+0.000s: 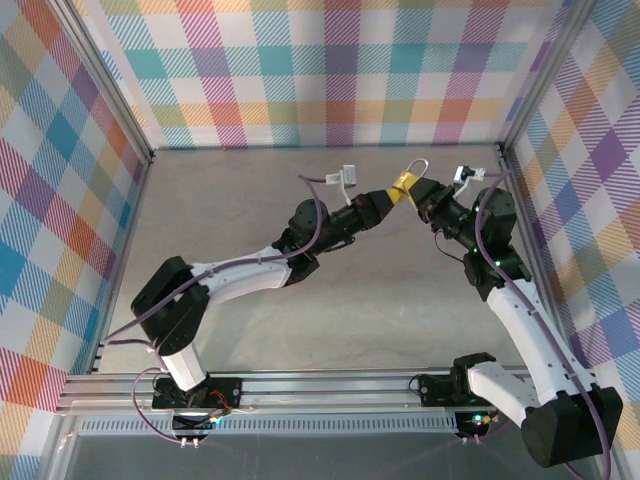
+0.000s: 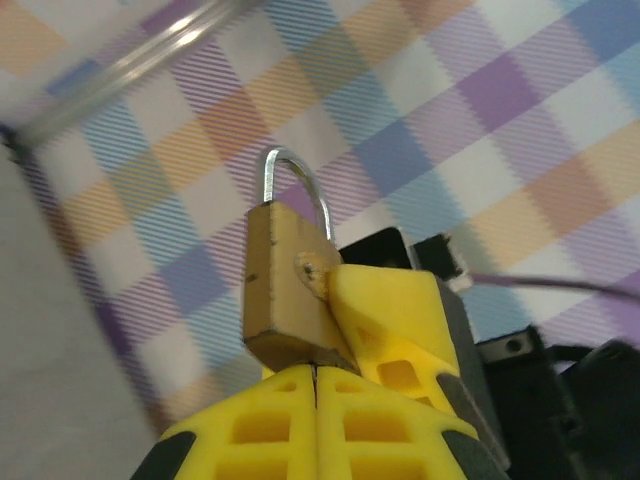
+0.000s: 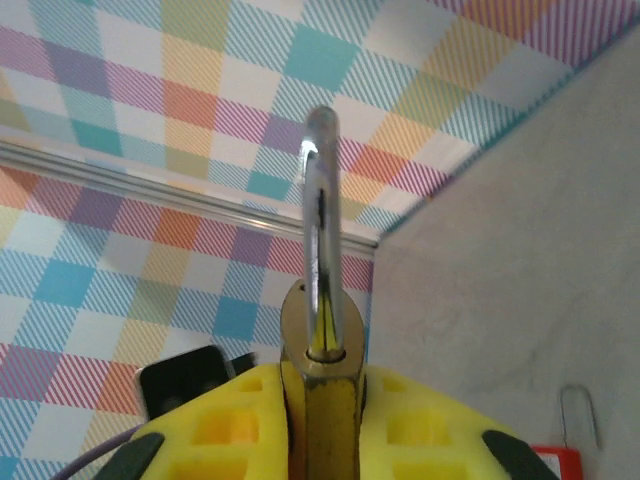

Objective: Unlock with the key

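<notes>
A brass padlock (image 1: 404, 182) with a steel shackle (image 1: 420, 164) hangs in the air at the back right, between my two grippers. My right gripper (image 3: 322, 388) is shut on the padlock body (image 3: 322, 345), seen edge-on with the shackle (image 3: 320, 220) pointing up. One of its yellow fingers (image 2: 392, 318) presses the padlock (image 2: 283, 290) from the side. My left gripper (image 2: 316, 368) is shut, with its tips against the lock's underside. Only a dark sliver of the key (image 2: 340, 357) shows there; the rest is hidden between the fingers. From above, the left gripper (image 1: 390, 197) meets the right gripper (image 1: 420, 192).
Plaid walls and aluminium posts enclose the grey table (image 1: 300, 190). The right wall stands close behind the right arm (image 1: 500, 240). A red object with a thin wire loop (image 3: 562, 458) lies on the table below the left arm.
</notes>
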You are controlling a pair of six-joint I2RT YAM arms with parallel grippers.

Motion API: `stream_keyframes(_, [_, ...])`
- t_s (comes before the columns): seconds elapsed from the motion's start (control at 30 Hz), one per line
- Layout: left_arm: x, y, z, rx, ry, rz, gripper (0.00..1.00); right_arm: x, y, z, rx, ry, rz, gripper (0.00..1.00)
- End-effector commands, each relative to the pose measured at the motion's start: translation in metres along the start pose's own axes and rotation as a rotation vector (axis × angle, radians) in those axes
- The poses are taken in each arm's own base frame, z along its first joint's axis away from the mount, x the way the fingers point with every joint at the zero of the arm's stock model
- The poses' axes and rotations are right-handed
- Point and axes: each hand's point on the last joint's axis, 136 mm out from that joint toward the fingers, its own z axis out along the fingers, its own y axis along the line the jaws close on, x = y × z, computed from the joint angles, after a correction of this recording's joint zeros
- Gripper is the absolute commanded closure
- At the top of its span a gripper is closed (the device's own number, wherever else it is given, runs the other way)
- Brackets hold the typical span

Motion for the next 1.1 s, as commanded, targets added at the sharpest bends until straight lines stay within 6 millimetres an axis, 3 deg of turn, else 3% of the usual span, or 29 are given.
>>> stream_keyframes(0.0, [0.009, -0.026, -0.004, -0.092, 0.049, 0.335, 1.0, 0.021, 0.005, -0.002, 0.043, 0.095, 0.04, 1.0])
stream_keyframes(0.13, [0.022, -0.024, -0.004, -0.125, 0.078, 0.422, 1.0, 0.025, 0.003, -0.004, 0.063, 0.105, 0.021, 1.0])
stream_keyframes(0.27, [0.009, -0.023, -0.019, -0.115, 0.041, 0.384, 1.0, 0.028, 0.002, -0.008, 0.068, 0.119, -0.049, 1.0])
stream_keyframes(0.33, [-0.009, -0.017, -0.033, -0.122, 0.029, 0.298, 0.67, 0.034, 0.005, -0.012, 0.056, 0.156, -0.143, 1.0])
stream_keyframes(0.53, [-0.062, 0.001, -0.073, -0.197, 0.037, 0.094, 0.34, 0.059, -0.002, -0.02, 0.029, 0.288, -0.365, 1.0])
stream_keyframes(0.67, [-0.066, 0.001, -0.07, -0.21, 0.156, 0.066, 0.32, 0.069, 0.004, -0.022, -0.028, 0.342, -0.444, 1.0])
stream_keyframes(0.9, [-0.037, 0.007, -0.049, -0.125, 0.33, 0.048, 0.34, 0.08, 0.014, -0.029, -0.08, 0.392, -0.523, 1.0])
stream_keyframes(1.07, [-0.021, 0.014, -0.041, -0.1, 0.374, 0.064, 0.41, 0.083, 0.016, -0.031, -0.09, 0.4, -0.525, 1.0])
